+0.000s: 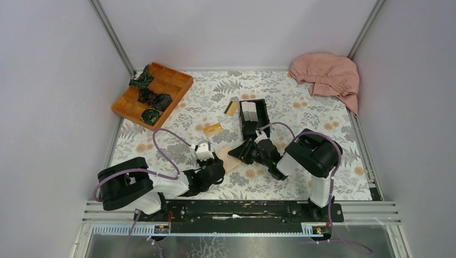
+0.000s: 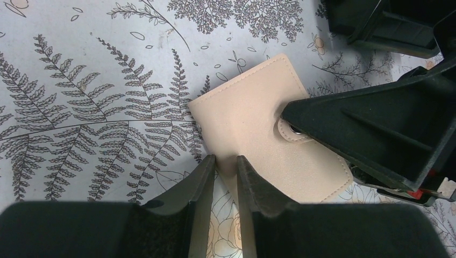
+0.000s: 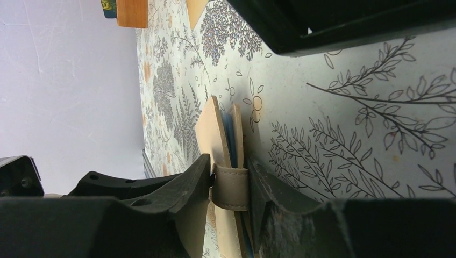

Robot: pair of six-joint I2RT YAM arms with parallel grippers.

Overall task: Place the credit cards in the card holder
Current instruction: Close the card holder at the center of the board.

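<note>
**Setting.** Pale lilac walls (image 1: 226, 32) enclose a table (image 1: 301, 118) spread with a fern-and-flower printed cloth.

**Upper right, overhead view.** A crumpled pink cloth (image 1: 328, 75).

**Upper left.** An orange wooden tray (image 1: 177, 80) divided into compartments, several of which hold dark bundles (image 1: 153, 100).

**Centre.** A black open-topped box (image 1: 250, 130) with white contents.

**Card holder.** Just below the box, between the two arms, lies the small tan leather bifold card holder (image 2: 253, 123), folded shut and raised slightly off the cloth.

**Cards.** The thin orange-gold credit cards (image 1: 213, 129) lie loose on the cloth, apart from the card holder. One sits to its upper left. The other, with a black band (image 1: 232, 108), lies just left of the box. Neither is in the holder.

**Right gripper** (image 3: 231, 166). In its own wrist view the fingers sit one on each side of the little snap tab (image 2: 293, 130), but the claw is not yet closed on the tab.

**Left gripper** (image 2: 226, 159). At lower centre of its wrist view the fingers stand narrowly apart, tips at the holder's near edge. I cannot tell whether they pinch that edge, press on it or only hover.

**Step in hand, as I judge it.** The holder is being opened, and no card has been picked up yet. The next move calls for drawing the tab off its stud while the body of the holder is kept from sliding or lifting. One leaf then has to be folded back to bare the slots before a card can be fetched.
</note>
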